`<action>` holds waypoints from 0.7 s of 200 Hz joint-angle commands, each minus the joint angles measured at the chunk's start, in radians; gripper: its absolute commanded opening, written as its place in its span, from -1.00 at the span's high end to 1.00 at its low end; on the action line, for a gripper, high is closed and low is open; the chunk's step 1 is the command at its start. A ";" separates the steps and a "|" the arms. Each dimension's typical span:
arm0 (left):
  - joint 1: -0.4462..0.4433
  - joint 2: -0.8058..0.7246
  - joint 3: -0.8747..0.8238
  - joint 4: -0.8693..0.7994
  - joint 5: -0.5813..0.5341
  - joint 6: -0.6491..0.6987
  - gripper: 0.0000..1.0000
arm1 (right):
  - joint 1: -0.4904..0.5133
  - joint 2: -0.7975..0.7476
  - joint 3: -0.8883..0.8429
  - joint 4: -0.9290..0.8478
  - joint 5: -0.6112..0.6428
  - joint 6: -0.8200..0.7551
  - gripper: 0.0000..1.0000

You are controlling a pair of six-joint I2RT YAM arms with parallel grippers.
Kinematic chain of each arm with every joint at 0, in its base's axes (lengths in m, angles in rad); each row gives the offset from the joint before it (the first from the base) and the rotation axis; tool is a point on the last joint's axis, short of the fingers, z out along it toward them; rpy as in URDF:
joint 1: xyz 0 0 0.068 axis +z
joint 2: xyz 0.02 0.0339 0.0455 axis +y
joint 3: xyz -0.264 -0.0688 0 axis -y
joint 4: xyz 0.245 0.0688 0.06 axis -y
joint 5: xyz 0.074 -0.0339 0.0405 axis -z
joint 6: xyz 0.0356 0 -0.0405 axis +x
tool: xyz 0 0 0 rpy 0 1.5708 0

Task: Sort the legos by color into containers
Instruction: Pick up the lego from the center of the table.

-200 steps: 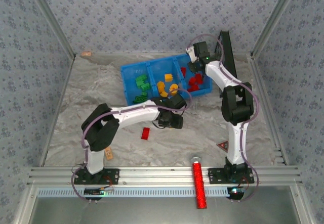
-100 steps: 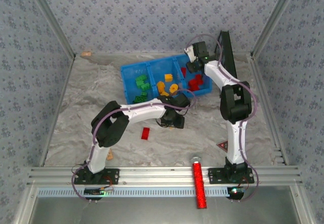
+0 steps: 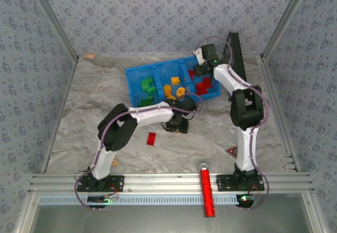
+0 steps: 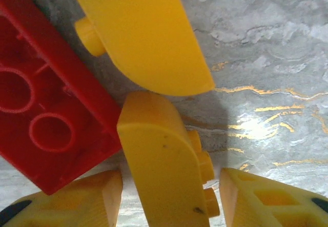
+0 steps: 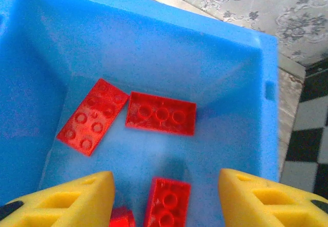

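My left gripper (image 4: 171, 201) is down at the table, open, its fingers (image 4: 77, 201) on either side of a yellow lego (image 4: 164, 170) with a gap on each side. A second yellow lego (image 4: 143, 37) and a red lego (image 4: 46, 99) lie just beyond it. From above, the left gripper (image 3: 178, 124) sits just in front of the blue tray (image 3: 134, 78). My right gripper (image 5: 166, 186) hangs open over the tray's right container (image 5: 154, 47), where red legos (image 5: 161, 113) lie flat. Green legos (image 3: 147, 88) fill the left container and yellow ones (image 3: 174, 88) the middle.
A lone red lego (image 3: 151, 138) lies on the marble table left of the left gripper. A tan block (image 3: 114, 162) sits by the left arm's base. A red glittery cylinder (image 3: 206, 191) crosses the front rail. A black-and-white checkered board (image 3: 235, 51) leans behind the right arm.
The left arm's elbow has swung right and folded tighter, and its gripper has shifted slightly left on the table. The right gripper has stayed over the right container.
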State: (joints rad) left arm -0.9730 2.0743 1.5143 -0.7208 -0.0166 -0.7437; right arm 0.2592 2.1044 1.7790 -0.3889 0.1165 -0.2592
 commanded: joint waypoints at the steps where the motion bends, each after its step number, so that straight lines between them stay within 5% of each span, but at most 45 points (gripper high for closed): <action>1: 0.006 0.023 0.018 -0.005 -0.021 0.004 0.02 | -0.006 -0.171 -0.060 0.014 -0.003 0.061 -0.14; 91: 0.005 -0.049 -0.055 0.028 0.000 0.015 0.65 | 0.017 -0.495 -0.373 -0.206 0.097 0.179 -0.34; 140: -0.004 -0.246 -0.109 -0.032 0.015 0.029 0.72 | -0.019 -0.543 -0.431 -0.238 -0.052 0.318 -0.34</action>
State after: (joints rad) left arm -0.9707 1.9816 1.4147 -0.6945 -0.0162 -0.7399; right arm 0.2508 1.6081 1.3525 -0.5777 0.1520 -0.0391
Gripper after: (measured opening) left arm 0.248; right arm 0.667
